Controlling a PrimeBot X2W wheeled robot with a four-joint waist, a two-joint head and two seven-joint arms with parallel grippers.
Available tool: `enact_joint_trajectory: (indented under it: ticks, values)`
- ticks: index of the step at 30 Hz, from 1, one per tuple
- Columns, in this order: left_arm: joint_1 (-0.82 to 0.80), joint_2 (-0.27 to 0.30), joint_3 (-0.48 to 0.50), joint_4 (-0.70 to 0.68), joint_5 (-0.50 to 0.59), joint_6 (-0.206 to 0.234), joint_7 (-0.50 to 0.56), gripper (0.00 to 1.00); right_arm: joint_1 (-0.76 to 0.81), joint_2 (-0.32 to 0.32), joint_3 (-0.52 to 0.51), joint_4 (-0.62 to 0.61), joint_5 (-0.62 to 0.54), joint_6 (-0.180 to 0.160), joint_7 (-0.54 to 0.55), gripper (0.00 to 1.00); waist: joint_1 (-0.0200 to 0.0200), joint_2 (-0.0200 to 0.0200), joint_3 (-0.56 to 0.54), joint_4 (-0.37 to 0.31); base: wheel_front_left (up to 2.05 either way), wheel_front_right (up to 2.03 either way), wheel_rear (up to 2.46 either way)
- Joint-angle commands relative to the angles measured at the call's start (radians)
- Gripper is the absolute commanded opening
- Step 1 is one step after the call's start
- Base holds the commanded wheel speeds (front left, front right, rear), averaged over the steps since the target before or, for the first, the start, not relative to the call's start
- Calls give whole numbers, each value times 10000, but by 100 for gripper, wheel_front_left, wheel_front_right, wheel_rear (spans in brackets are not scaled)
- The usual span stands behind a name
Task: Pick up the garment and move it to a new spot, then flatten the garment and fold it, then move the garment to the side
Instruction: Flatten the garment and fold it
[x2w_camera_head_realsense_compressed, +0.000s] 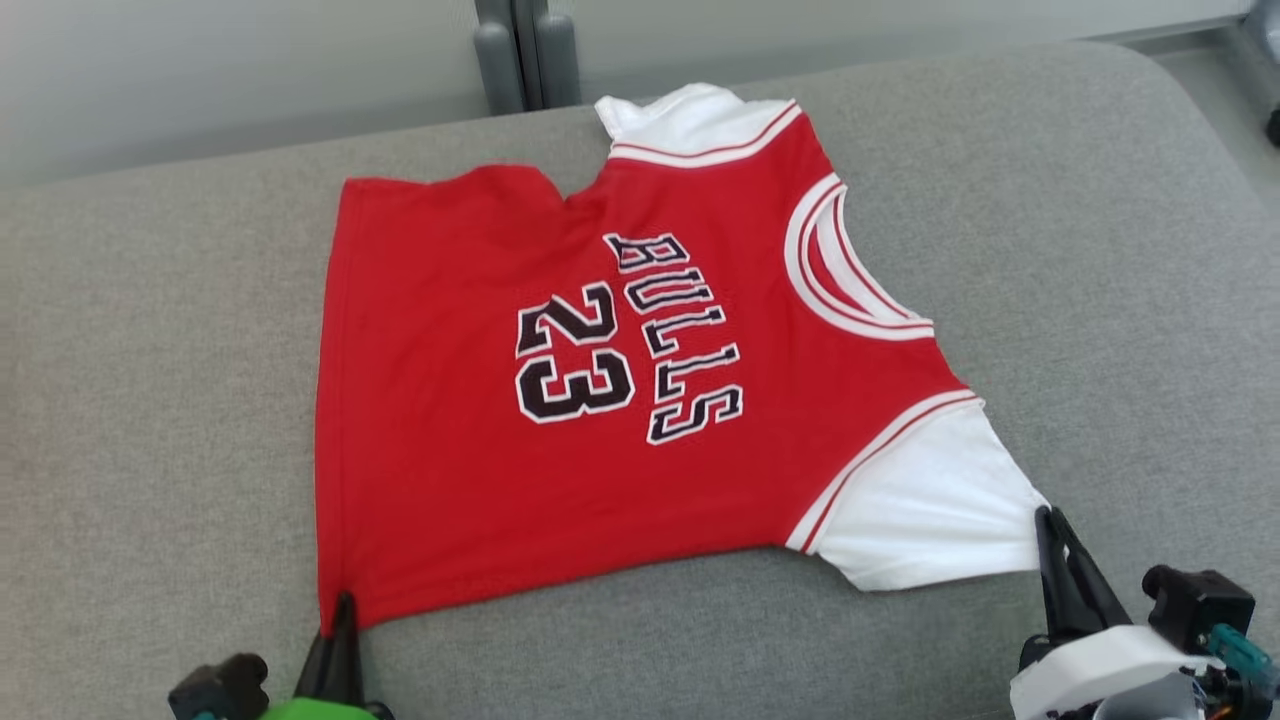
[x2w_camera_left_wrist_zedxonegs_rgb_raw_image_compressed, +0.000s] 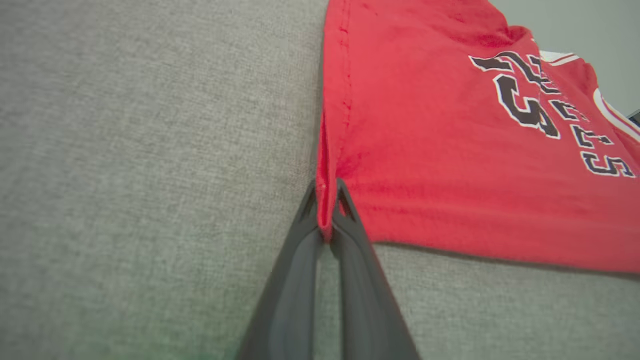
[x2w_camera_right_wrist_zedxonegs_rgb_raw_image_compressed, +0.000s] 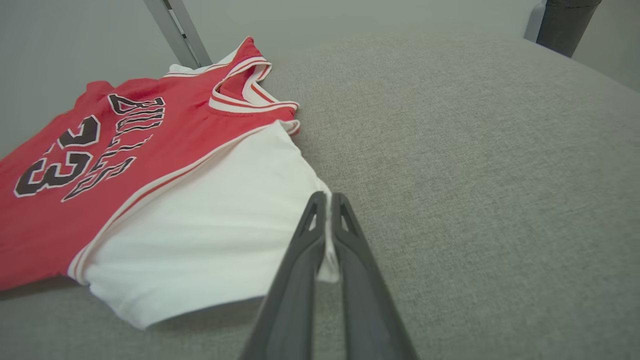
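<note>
Where jersey covers grey cushion
Left gripper pinches hem, 7 o'clock; right gripper pinches sleeve, 4 o'clock.

The red jersey, with white sleeves, a white-trimmed collar and black "BULLS 23" lettering, lies spread flat, print up, on the grey cushion, collar toward the right, hem toward the left.

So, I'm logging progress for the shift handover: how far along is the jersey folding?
Done: the jersey lies spread flat, print up, on the grey cushion. In hand: the left gripper has its jaws shut on the hem corner, the right gripper on the near white sleeve. Left: no fold shows yet, and the move aside.
</note>
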Motion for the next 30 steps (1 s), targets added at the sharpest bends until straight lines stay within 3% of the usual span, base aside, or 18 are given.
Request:
enact_joint_trajectory:
  ticks: [1, 15, 23, 30]
  values:
    - [408, 0, 77, 22, 125, 30, -1, 0, 332, -88, -49, 70, 37, -38, -21, 0, 1, 0, -769, -41, 0, 0, 0]
    - [1990, -292, -318, -733, 607, 30, -3, 0, 1992, -83, -438, -155, 362, -35, -23, 0, 1, 0, -1688, 355, 0, 0, 0]
    - [888, -303, -589, -1623, 703, 28, -3, 0, 692, -79, -68, -694, 696, -29, -21, 0, 1, 0, -1235, 342, 0, 0, 0]
    - [-517, -240, -628, -1517, 518, 28, -2, 0, -1178, -70, 208, -593, 554, -29, -21, 0, 1, 0, -524, 317, 0, 0, 0]
